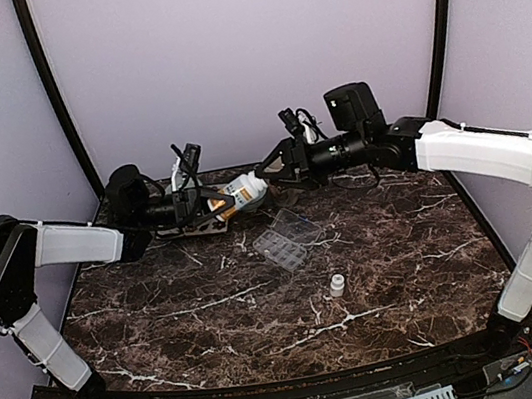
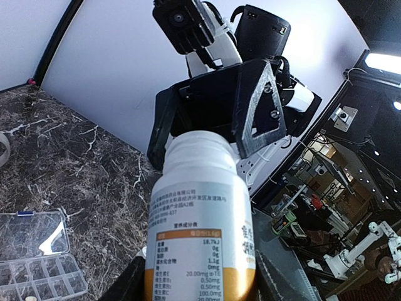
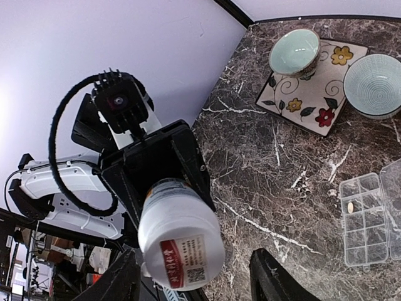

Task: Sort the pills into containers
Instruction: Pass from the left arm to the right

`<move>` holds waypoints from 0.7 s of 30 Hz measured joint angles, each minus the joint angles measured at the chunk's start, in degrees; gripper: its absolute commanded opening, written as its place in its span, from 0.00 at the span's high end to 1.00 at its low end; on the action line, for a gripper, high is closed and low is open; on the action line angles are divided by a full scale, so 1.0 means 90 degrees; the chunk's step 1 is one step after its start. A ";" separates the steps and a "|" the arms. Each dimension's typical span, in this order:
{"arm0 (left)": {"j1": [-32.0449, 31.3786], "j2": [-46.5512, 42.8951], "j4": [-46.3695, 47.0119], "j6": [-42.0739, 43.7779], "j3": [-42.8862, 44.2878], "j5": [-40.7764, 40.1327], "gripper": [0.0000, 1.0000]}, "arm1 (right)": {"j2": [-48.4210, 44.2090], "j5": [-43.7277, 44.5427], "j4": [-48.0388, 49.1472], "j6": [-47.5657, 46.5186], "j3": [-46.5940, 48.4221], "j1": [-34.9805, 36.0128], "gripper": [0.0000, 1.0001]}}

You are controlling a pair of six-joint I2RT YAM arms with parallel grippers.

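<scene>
A white pill bottle (image 1: 241, 196) with an orange-banded label lies sideways in the air at the back of the table. My left gripper (image 1: 219, 208) is shut on its body, as the left wrist view (image 2: 200, 283) shows. My right gripper (image 1: 268, 173) is open, one finger on each side of the bottle's white cap end (image 3: 182, 242) with gaps between. The clear compartment organiser box (image 1: 288, 240) lies open on the table below; it also shows in the left wrist view (image 2: 39, 264) and the right wrist view (image 3: 369, 219), with one small pale pill (image 3: 350, 206) in a cell.
Two pale green bowls (image 3: 294, 51) (image 3: 376, 76) stand at a flowered mat (image 3: 313, 94) at the back. A small white bottle sits on the marble in front of the organiser. Curved black poles and purple walls ring the table.
</scene>
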 measured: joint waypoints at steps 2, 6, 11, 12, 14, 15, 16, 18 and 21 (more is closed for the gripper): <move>0.0000 0.0000 -0.0063 0.0007 0.0022 0.0032 1.00 | 0.0095 -0.0044 -0.0002 0.0002 0.0002 0.0010 0.41; 0.0000 0.0022 -0.0202 0.0044 0.0100 0.0068 1.00 | 0.0158 -0.0097 0.0002 0.0000 0.0068 0.0027 0.42; 0.0000 0.0022 -0.0284 0.0119 0.0163 0.0092 1.00 | 0.0245 -0.0136 -0.0002 -0.0002 0.0211 0.0058 0.44; 0.0000 0.0022 -0.0287 0.0126 0.0170 0.0095 1.00 | 0.0265 -0.0146 -0.0012 -0.0002 0.0238 0.0063 0.45; 0.0000 0.0029 -0.0287 0.0138 0.0192 0.0102 1.00 | 0.0316 -0.0158 -0.0015 -0.0005 0.0287 0.0078 0.46; 0.0000 0.0034 -0.0287 0.0138 0.0199 0.0109 1.00 | 0.0340 -0.0170 -0.0017 -0.0005 0.0304 0.0092 0.47; 0.0000 0.0036 -0.0287 0.0138 0.0202 0.0114 1.00 | 0.0362 -0.0177 -0.0019 -0.0007 0.0313 0.0102 0.47; 0.0000 0.0051 -0.0287 0.0141 0.0202 0.0134 1.00 | 0.0410 -0.0187 -0.0041 -0.0010 0.0340 0.0131 0.49; 0.0000 0.0078 -0.0318 0.0155 0.0202 0.0168 1.00 | 0.0454 -0.0214 -0.0049 -0.0019 0.0369 0.0163 0.57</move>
